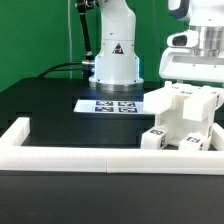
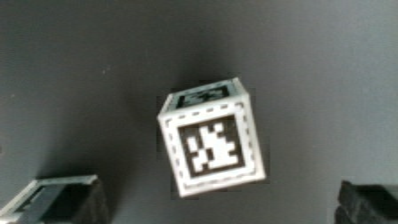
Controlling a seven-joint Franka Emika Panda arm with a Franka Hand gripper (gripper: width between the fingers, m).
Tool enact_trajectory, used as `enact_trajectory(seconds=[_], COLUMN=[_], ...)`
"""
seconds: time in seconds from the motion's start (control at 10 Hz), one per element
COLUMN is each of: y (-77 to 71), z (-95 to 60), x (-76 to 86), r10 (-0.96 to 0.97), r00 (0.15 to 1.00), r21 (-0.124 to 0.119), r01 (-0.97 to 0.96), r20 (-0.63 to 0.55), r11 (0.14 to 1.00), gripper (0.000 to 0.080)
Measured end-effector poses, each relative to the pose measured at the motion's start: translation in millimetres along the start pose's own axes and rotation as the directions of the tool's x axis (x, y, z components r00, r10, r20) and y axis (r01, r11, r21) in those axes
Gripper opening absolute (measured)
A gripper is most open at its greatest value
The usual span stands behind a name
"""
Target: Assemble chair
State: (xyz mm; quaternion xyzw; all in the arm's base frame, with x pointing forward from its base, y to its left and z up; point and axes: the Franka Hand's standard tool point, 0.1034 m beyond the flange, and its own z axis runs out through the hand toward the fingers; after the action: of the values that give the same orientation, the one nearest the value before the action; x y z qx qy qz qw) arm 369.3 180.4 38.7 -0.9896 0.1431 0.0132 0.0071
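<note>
1. As the scene is read from the exterior view's left, the border rail (image 1: pixel 14 136) is met first, well apart from the fingers.
2. The marker board (image 1: pixel 113 105) is seen next, flat on the dark table (image 1: pixel 50 110) in front of the arm's base (image 1: pixel 113 60), and it too is well apart from the fingers.
3. The chair (image 1: pixel 185 115) is found further right. It is a chunky white structure of several pieces already joined, standing in front of the fingers, with small tagged pieces at its foot.
4. The gripper (image 1: pixel 207 66) is held behind that structure, its jaws are spread wide, and nothing is gripped.
5. In the wrist view, a tagged white block (image 2: pixel 214 140) is seen beyond the fingertips (image 2: pixel 54 198). It is in line with the gap between them and is touched by neither. Whether it is loose or joined cannot be told.
6. The task is judged partly done. A body is built, but no finished chair is shown, so further parts are left to be picked up and fitted.
</note>
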Motion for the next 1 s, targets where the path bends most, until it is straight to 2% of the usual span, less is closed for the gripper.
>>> enact_trajectory(seconds=[0.2,0.6,1.0], y=[-0.2,1.9,6.8], z=[6.2,7.6,17.7], x=[-4.4,-3.4,-7.6], r10=[-0.020,-0.025,-0.027], r00=[1.000,1.000,0.999], r21=[-0.009,-0.011,-0.029], r01=[0.020,0.025,0.028], r20=[0.004,0.005,0.020], r11=[1.000,1.000,0.999], gripper=[0.0649,0.0649,0.0649])
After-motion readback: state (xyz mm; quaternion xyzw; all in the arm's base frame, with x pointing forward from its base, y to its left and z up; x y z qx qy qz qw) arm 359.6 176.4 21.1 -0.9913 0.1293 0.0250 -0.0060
